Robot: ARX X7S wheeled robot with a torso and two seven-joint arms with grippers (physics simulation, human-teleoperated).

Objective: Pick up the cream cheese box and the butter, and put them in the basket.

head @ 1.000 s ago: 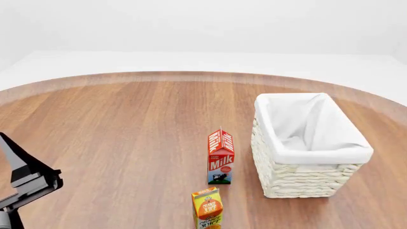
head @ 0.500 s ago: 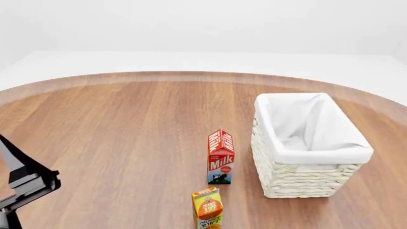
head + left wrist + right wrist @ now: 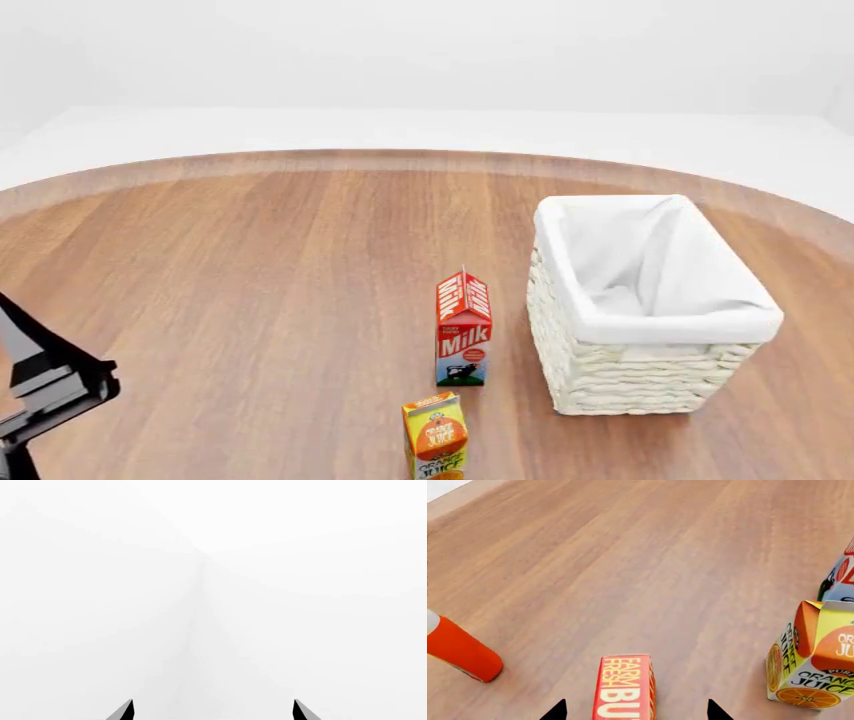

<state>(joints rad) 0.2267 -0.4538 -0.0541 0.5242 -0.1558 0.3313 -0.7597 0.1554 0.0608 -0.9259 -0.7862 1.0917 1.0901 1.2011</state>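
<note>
The butter (image 3: pixel 625 687) lies flat on the wooden table (image 3: pixel 627 570) directly between the spread fingertips of the right gripper (image 3: pixel 635 711), its long axis running straight away from them, while the left gripper (image 3: pixel 213 711), also spread, faces only blank white.

The left arm (image 3: pixel 47 385) shows as a blocky, angular black-and-grey housing with flat faces, while both wrist views show only dark, pointed fingertips (image 3: pixel 555 711).
</note>
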